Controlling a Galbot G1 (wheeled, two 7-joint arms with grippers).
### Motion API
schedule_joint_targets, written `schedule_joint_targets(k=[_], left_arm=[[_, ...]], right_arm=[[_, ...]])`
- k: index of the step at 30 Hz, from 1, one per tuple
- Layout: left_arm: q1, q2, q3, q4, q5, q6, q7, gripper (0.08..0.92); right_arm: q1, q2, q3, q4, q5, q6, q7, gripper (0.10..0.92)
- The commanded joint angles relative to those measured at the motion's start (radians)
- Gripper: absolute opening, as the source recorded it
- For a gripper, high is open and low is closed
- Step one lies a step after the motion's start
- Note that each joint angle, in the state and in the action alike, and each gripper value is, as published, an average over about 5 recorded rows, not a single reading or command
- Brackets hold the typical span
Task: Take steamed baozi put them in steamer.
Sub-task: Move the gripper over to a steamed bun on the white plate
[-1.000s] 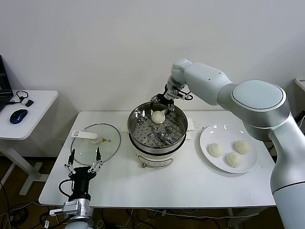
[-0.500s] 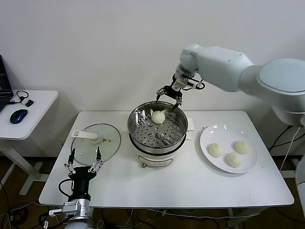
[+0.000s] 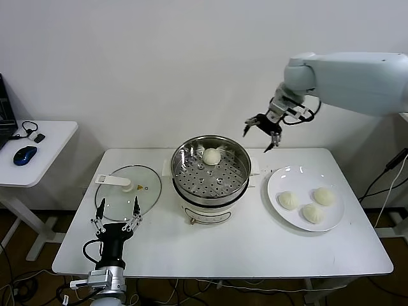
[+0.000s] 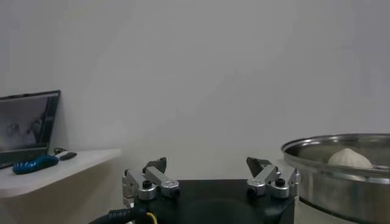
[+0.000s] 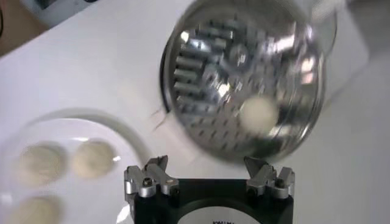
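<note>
From above, on the white table (image 3: 210, 255), the steamer (image 3: 211, 171) stands at the middle with one steamed baozi (image 3: 211, 155) resting on the far side of its perforated tray. Three more buns (image 3: 289, 200) lie on the white plate (image 3: 280, 178) to the robot's right, close together but apart from the plate's near-left rim. The right claw (image 3: 262, 132) hangs in the air between steamer and plate, above the table's back edge, spread wide and carrying nothing. A glass lid (image 3: 127, 191) lies flat to the left of the steamer. The left claw (image 3: 116, 223) is parked at the table's front edge just before the lid, its prongs splayed and empty.

Seen from the left wrist, the left claw (image 4: 210, 181) is spread wide, with the steamer's steel rim (image 4: 329, 149) off to one side and the bun's (image 4: 350, 159) pale dome showing above it. A laptop (image 4: 27, 125) and a blue mouse (image 4: 33, 164) sit on a side table beyond.

Looking down from the right wrist, the right claw (image 5: 209, 178) gapes over the table, the steamer tray (image 5: 241, 73) and its bun (image 5: 258, 113) beyond one side, the plated buns (image 5: 91, 158) beyond the other.

I'd judge these buns light, soft and easily dented, perhaps a bit tacky; a gentle pinch across the round sides, below the pleated top, looks safest.
</note>
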Motion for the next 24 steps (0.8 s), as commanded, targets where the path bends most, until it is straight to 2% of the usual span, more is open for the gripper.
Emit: schedule_joint_targets(k=[1, 5, 13, 24], left_arm=[[0.000, -0.043, 0.000, 0.001, -0.002, -0.001, 0.000, 0.823], [-0.001, -0.038, -0.001, 0.001, -0.005, -0.001, 0.000, 0.823], [-0.001, -0.037, -0.004, 0.005, -0.006, -0.002, 0.001, 0.823], [0.000, -0.045, -0.012, 0.011, 0.003, -0.005, 0.002, 0.823]], right_arm=[[0.127, -0.155, -0.162, 0.262, 0.116, -0.517, -0.022, 0.823], [0.081, -0.211, -0.151, 0.273, 0.134, -0.554, -0.007, 0.823], [-0.101, -0.292, -0.057, 0.181, 0.013, -0.546, 0.002, 0.823], [-0.360, -0.282, 0.151, 0.010, -0.045, -0.504, 0.034, 0.823]])
